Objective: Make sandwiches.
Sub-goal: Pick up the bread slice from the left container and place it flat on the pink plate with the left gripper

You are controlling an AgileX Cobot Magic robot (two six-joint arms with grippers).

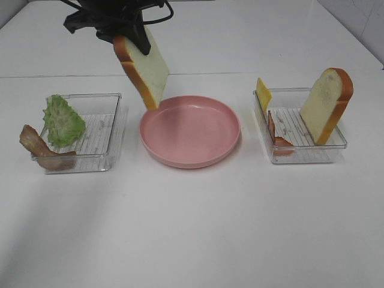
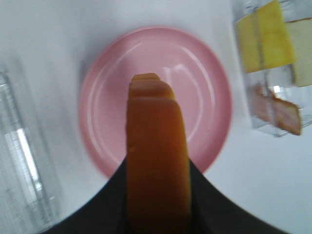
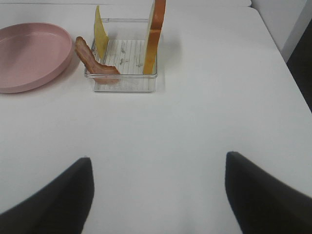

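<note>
We see our left claw (image 1: 137,37) clenched on a white toy bread slice with orange-brown crust (image 1: 148,71), hanging tilted below it above the round pink plate (image 1: 193,162)'s far-left rim. Our right claw (image 3: 158,195) is spread wide.

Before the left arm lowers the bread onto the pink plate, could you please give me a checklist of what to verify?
1. Left claw shut firmly on the bread slice: ok, it grips the slice's upper end.
2. Pink plate has nothing on it: ok.
3. Slice centred over the plate: not ok. In the high view its lower corner hangs near the plate's far left rim.
4. Slice level enough to lay flat: not ok, it hangs tilted with one corner down.
5. Right claw open, holding nothing and away from the plate: ok.
</note>
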